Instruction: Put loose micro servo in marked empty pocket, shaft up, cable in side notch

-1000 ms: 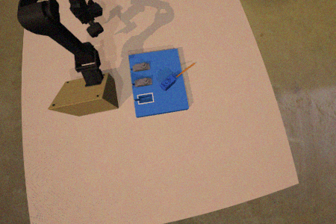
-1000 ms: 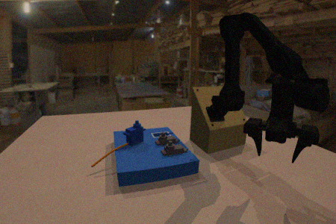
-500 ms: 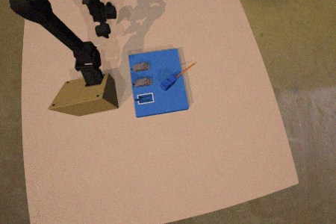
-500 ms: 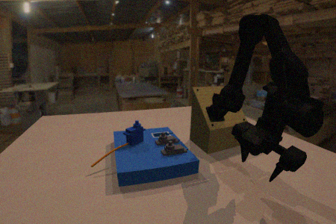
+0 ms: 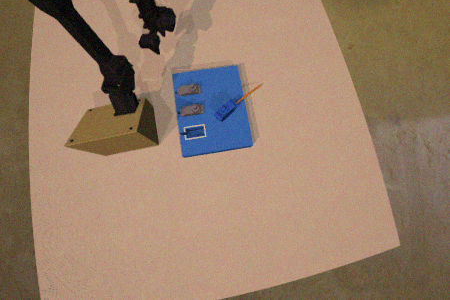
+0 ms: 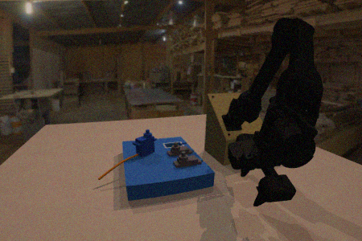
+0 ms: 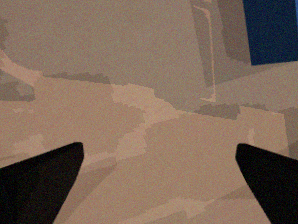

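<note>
Fingers spread wide, nothing held, servo [image 5: 224,109] well beyond them on deck [image 5: 220,137]; cable [image 5: 249,91] may be snagged, servo tipped.

The surface [image 5: 250,212] looks dull, pale pink and a bit grainy. The deck [image 5: 220,137] looks like smooth blue plastic (not shiny). The arm [image 6: 290,102] is flat black, and its base box [image 5: 105,132] looks dull tan.

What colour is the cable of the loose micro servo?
Orange. The cable leaves the blue servo and shows best in the top view.
</note>
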You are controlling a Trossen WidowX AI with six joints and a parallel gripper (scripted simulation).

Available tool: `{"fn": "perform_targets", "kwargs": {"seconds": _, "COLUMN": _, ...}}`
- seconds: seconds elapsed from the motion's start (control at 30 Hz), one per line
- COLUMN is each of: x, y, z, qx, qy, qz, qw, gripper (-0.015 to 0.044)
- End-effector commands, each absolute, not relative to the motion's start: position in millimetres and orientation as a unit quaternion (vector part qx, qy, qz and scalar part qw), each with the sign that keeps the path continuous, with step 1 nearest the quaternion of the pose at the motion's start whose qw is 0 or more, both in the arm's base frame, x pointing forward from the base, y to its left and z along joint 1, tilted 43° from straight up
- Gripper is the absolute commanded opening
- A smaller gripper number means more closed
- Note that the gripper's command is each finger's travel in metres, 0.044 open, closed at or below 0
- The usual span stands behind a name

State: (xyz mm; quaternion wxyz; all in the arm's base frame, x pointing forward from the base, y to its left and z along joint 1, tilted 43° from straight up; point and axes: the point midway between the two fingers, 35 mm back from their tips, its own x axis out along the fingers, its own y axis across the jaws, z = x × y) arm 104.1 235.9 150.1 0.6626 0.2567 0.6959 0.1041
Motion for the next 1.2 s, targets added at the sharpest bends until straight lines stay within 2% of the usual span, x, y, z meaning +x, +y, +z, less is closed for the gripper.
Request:
{"fn": "perform_targets", "kwargs": {"seconds": 0.0, "x": 120.8, "y": 234.0, "z": 147.5, "qx": 0.286, "qy": 0.701, "qz": 0.061, "qw": 0.65, "gripper": 0.044}}
{"fn": "perform_targets", "kwargs": {"seconds": 0.57, "x": 194.1, "y": 202.8, "z": 120.6, "qx": 0.399, "qy": 0.694, "qz": -0.123, "qw": 0.587, "gripper": 0.044}}
{"fn": "perform_targets", "kwargs": {"seconds": 1.17, "x": 258.2, "y": 145.6, "z": 86.4, "qx": 0.522, "qy": 0.657, "qz": -0.31, "qw": 0.447, "gripper": 0.044}}
